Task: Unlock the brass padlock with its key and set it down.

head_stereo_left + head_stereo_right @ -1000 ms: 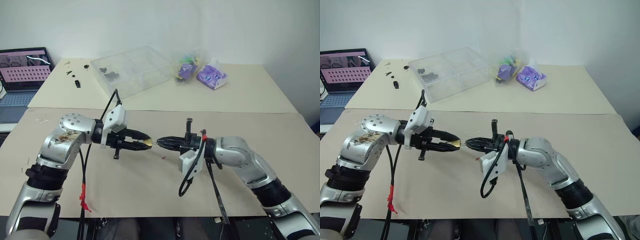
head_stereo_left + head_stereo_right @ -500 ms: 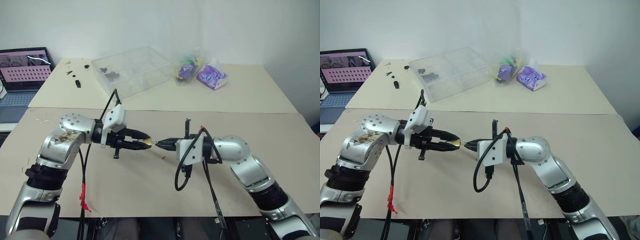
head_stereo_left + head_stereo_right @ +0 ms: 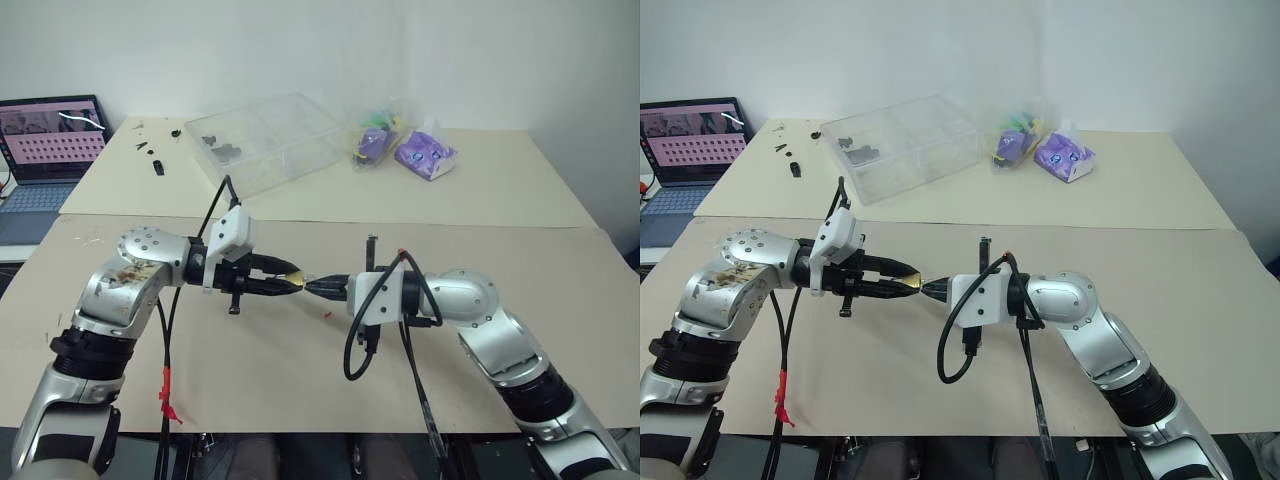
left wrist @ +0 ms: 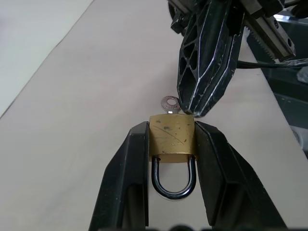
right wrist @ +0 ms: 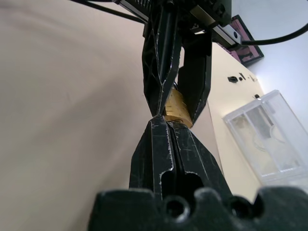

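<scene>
Above the tan table's middle, the left gripper [image 4: 171,144] clamps the small brass padlock [image 4: 172,138]; its silver key [image 4: 170,104] juts toward 12 o'clock, touching the right gripper [image 4: 195,109], fingers nearly closed, grip uncertain.

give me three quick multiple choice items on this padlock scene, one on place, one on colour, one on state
1. Where is the brass padlock?
A. between the left gripper's jaws
B. lying on the table
C. in the clear plastic box

2. What colour is the tissue pack at the far end of the table?
A. purple
B. red
C. black

3. How does the padlock's shackle stand?
A. swung open
B. seated in the body, closed
C. removed

Answers:
1 A, the left wrist view shows both jaws flanking its body.
2 A, its wrapper is purple.
3 B, both legs enter the body.
</scene>
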You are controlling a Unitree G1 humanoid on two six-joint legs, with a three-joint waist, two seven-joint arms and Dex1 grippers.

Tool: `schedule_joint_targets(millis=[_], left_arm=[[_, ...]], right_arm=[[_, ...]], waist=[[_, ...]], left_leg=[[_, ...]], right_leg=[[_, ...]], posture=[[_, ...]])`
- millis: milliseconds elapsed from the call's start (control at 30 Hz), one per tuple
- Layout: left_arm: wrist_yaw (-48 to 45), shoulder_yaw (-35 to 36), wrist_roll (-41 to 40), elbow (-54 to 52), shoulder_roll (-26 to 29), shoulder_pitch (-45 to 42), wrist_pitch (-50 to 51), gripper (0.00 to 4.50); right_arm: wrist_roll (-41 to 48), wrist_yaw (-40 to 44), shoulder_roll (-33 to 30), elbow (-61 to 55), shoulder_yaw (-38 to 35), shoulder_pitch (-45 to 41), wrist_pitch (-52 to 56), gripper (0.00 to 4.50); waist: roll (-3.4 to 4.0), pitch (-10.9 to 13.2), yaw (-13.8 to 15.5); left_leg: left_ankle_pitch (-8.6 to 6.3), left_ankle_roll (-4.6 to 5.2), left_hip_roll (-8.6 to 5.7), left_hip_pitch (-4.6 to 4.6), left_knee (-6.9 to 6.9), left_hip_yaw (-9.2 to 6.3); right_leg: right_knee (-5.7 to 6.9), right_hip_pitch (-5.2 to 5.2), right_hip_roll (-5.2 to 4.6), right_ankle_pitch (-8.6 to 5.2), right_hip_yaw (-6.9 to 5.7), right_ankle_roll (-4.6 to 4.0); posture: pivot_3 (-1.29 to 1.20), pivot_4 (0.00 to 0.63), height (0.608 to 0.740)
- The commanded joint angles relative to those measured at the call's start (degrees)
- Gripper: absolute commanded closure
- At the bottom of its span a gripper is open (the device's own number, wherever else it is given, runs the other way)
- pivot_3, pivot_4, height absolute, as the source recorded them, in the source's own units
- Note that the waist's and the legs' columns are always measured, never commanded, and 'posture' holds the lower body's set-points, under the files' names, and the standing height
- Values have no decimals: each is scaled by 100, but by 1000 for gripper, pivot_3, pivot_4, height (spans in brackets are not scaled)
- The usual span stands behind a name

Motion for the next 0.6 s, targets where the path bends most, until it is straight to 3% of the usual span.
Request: schedule_joint_targets(millis=[33,133,333,600], left_arm=[[-49,54,-70,-124,53,-61,-50,3649],[-59,54,-71,-115,66,-68,-51,3649],[-79,53,-63,-96,82,-79,-65,3649],[-78,37,-61,-87,68,-99,-63,3649]], right_arm=[[-525,-323,-252,207,-176,148,-753,3076],[-906,-640,-342,365,-193,196,-1439,2051],[-1597,-1463,-278,542,-294,23,-2864,2051],[-2024,-1748,-140,448,-229,-189,-3656,2051]], waist=[[0,0,0],[0,0,0],[0,0,-33],[-1,0,-21]], left_leg=[[0,0,0,0,0,0],[0,0,-2,-1,0,1],[0,0,0,1,0,0],[0,0,-1,1,0,0]], right_leg=[[0,0,0,1,0,-1],[-1,0,-2,0,0,-1],[1,-2,0,-4,1,4],[1,0,-1,-3,2,3]], posture=[[0,150,740],[0,150,740],[0,150,740],[0,150,740]])
